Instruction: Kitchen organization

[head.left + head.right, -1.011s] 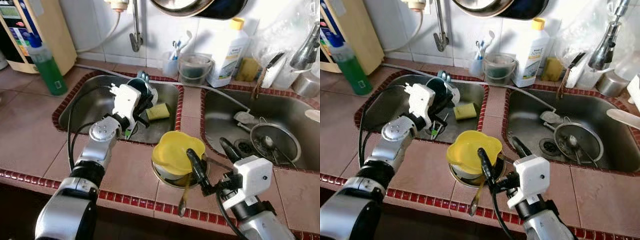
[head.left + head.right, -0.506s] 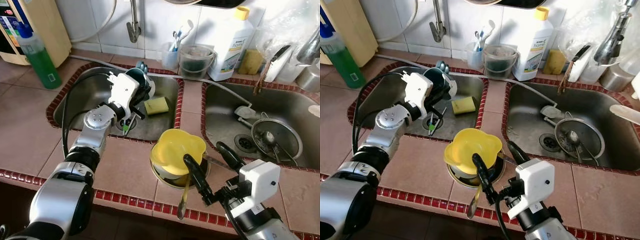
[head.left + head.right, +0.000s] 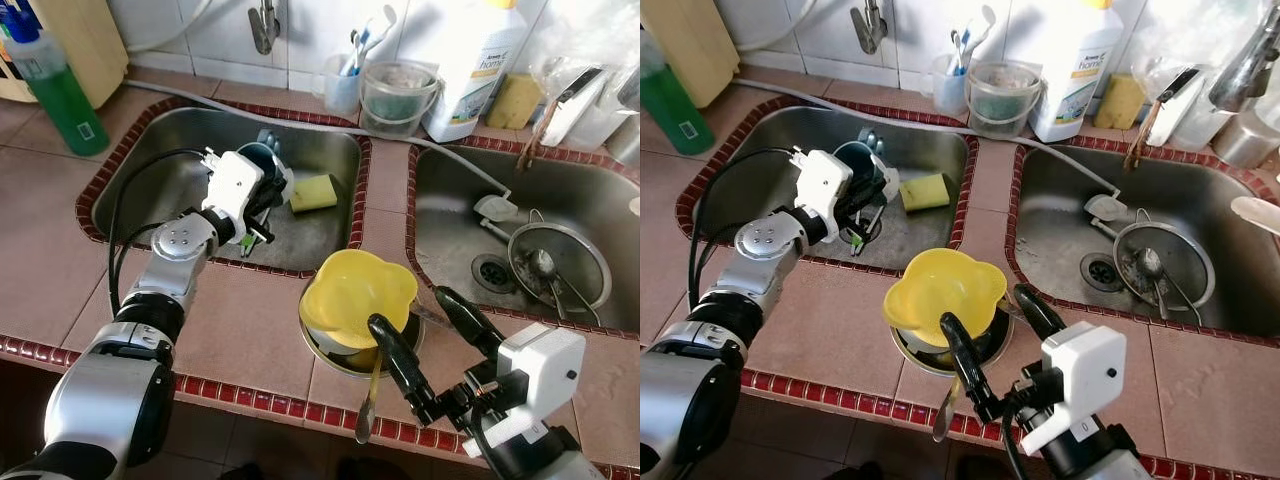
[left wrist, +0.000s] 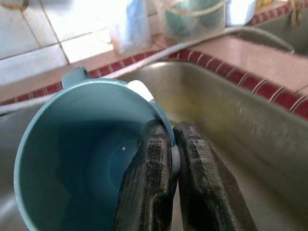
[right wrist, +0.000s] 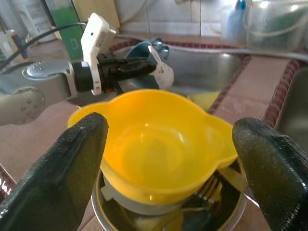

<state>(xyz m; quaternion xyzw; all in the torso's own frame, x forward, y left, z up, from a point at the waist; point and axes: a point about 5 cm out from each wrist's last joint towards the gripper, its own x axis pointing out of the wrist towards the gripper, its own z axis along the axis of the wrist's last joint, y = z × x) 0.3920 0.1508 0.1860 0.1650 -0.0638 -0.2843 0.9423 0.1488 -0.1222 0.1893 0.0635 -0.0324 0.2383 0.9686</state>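
A teal mug point(image 4: 72, 144) hangs tilted over the left sink point(image 3: 170, 180). My left gripper point(image 4: 171, 134) is shut on its rim, one finger inside and one outside. The same mug point(image 3: 256, 160) sits just left of a yellow sponge. On the tiled counter between the sinks, a yellow bowl point(image 3: 355, 290) rests on a stack inside a metal bowl point(image 3: 322, 352). A spoon point(image 3: 368, 400) hangs over the metal bowl's near edge. My right gripper point(image 3: 412, 315) stands open just in front of the yellow bowl point(image 5: 159, 144), with a finger on either side and nothing held.
The yellow sponge point(image 3: 314, 192) lies on the left sink's floor. The right sink holds a metal strainer point(image 3: 558, 275) and utensils. Along the back wall stand a green bottle point(image 3: 55, 85), a brush cup point(image 3: 343, 88), a clear tub point(image 3: 398, 95) and a white detergent bottle point(image 3: 478, 60).
The camera has tipped down and forward. My left gripper has carried the mug a little lower and away from the sponge. My right gripper stays open by the yellow bowl.
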